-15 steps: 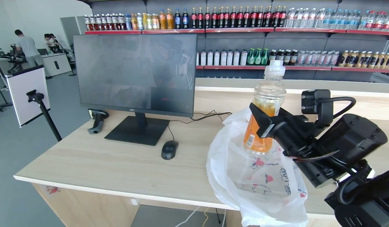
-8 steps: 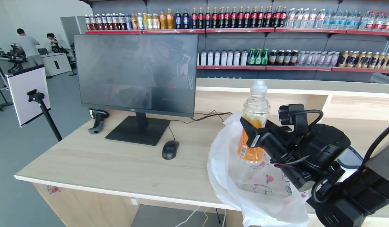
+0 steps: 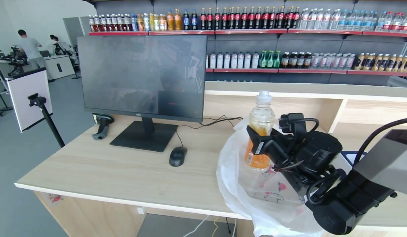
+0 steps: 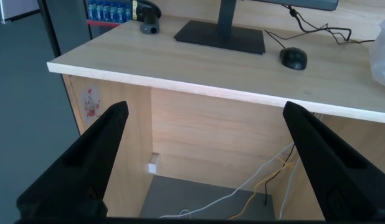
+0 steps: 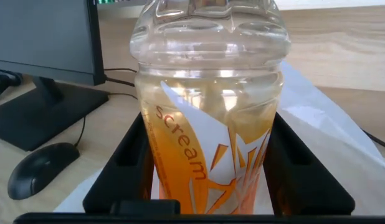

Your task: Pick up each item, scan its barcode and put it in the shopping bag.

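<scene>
The bottle (image 3: 262, 118) stood upright, clamped at its middle by the right gripper (image 3: 260, 142), over the open mouth of the shopping bag (image 3: 233, 174) on the table (image 3: 124, 171). The bag lay straight below it, so the coming move was probably a plain descent.

The bottle (image 3: 262, 119) is clear and orange, the bag (image 3: 232, 174) white with red prints.

The right gripper (image 3: 261, 141) clamps the bottle (image 3: 262, 113), arm stretched forward; the left gripper (image 4: 205, 111) hangs low, fingers (image 4: 86, 162) apart.
</scene>
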Motion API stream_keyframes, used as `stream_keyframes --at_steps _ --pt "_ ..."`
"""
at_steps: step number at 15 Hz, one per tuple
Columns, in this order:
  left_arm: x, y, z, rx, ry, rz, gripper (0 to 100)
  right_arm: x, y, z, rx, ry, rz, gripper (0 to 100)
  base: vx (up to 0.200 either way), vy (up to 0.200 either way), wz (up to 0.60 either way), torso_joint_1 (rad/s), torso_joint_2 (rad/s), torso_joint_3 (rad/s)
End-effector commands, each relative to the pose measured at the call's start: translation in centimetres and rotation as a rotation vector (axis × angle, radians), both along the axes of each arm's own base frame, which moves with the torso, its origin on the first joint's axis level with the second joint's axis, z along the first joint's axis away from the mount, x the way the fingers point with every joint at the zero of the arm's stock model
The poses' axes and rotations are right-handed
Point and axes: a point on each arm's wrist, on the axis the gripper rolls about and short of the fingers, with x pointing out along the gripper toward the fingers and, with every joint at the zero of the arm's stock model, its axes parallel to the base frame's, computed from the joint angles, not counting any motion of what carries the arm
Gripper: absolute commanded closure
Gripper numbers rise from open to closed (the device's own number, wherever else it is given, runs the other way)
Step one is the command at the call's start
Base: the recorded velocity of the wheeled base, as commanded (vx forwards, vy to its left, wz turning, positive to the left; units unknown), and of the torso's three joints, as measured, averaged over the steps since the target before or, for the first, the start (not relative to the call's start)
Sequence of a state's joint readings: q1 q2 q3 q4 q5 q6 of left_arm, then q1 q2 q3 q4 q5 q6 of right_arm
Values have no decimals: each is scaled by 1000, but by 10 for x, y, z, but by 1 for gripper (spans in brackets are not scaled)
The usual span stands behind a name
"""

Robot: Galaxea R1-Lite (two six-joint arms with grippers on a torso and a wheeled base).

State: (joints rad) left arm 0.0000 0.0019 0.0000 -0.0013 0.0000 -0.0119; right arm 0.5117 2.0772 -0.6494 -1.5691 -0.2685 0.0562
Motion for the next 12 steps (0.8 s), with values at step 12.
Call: stream_keyframes --at_steps 12 --pt "0 0 0 0 -1 0 0 13 2 -19 -12 35 -11 100 0 0 0 0 0 0"
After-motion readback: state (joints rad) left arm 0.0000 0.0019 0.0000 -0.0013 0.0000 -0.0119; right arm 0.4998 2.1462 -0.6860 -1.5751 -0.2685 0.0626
